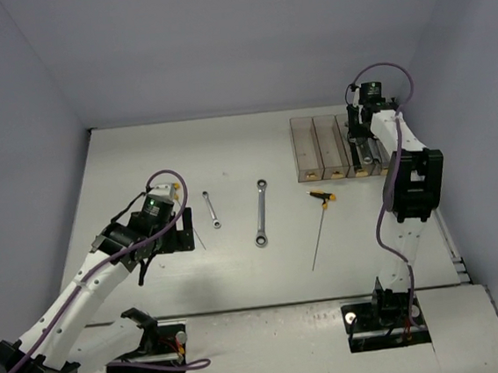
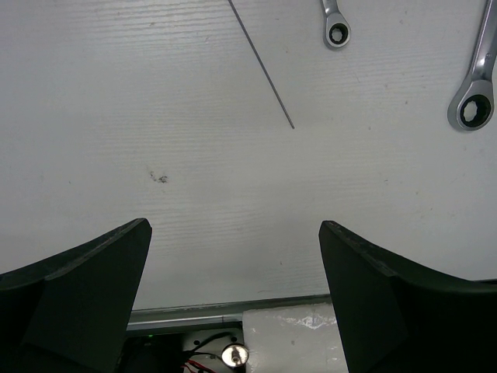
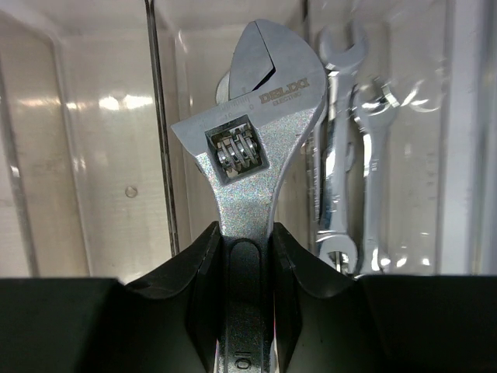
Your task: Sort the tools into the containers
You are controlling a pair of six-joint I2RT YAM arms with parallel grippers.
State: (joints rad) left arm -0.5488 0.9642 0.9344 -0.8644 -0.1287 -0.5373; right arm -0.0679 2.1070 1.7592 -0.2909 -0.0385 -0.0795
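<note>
My right gripper [image 3: 245, 250] is clamped tight on the handle of a silver adjustable spanner [image 3: 256, 132], head pointing away from the camera, over the row of clear bins [image 1: 326, 148] at the far right of the desk [image 1: 184, 157] — I cannot tell whether the spanner is touching a bin floor. Through that wrist camera I see open-end wrenches [image 3: 365, 186] lying in the compartment just right of the spanner. My left gripper [image 2: 233, 229] hangs wide open above bare desk with nothing in it, a thin rod [image 2: 262, 66] lying ahead of it. Loose on the desk between the arms, well apart from each other, lie a small ratchet wrench [image 1: 211, 209], a longer ratchet wrench [image 1: 261, 212] and a T-handle driver [image 1: 321, 224] with its yellow-black grip toward the bins
</note>
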